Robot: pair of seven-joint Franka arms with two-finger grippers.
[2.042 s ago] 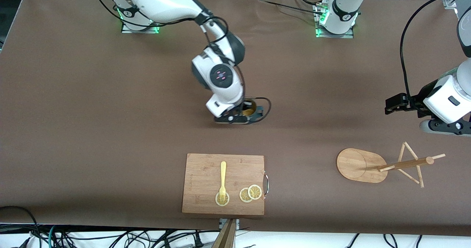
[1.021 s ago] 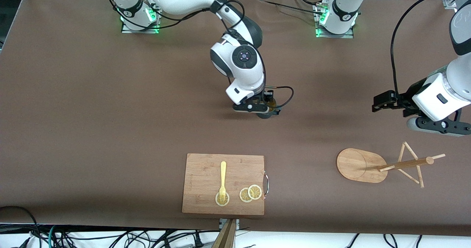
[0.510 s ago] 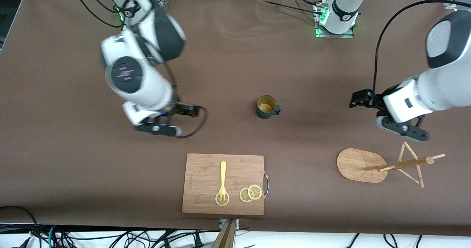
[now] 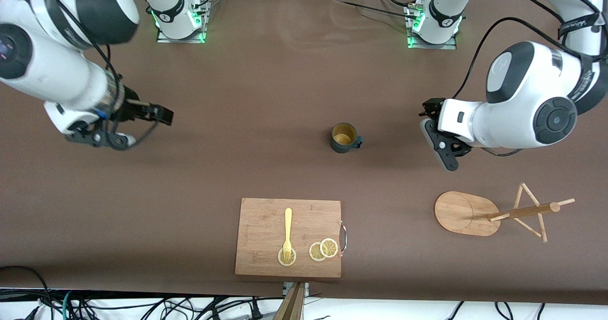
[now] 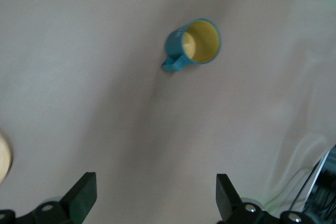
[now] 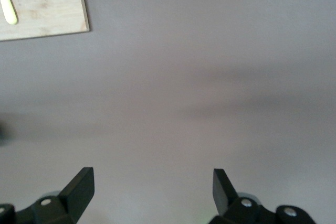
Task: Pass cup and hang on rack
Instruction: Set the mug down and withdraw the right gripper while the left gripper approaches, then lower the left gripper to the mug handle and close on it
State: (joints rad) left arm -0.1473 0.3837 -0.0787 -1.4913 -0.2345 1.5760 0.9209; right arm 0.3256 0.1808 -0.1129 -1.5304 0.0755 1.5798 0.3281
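Note:
The cup (image 4: 344, 137), a dark teal mug with a yellowish-tan inside, stands upright and alone on the brown table near its middle. Its handle points toward the left arm's end. It also shows in the left wrist view (image 5: 194, 43). My left gripper (image 4: 439, 144) is open and empty over bare table, between the cup and the left arm's end (image 5: 156, 200). My right gripper (image 4: 99, 139) is open and empty over bare table toward the right arm's end (image 6: 152, 187). The rack (image 4: 494, 213), a light wooden mug tree on an oval base, stands nearer the front camera toward the left arm's end.
A rectangular wooden cutting board (image 4: 288, 237) lies near the table's front edge, nearer the front camera than the cup. It carries a yellow fork (image 4: 287, 232) and lemon slices (image 4: 323, 249). Its corner shows in the right wrist view (image 6: 42, 3).
My right gripper let go of the cup on the table's middle and drew back toward the right arm's end. My left gripper moved in toward the cup.

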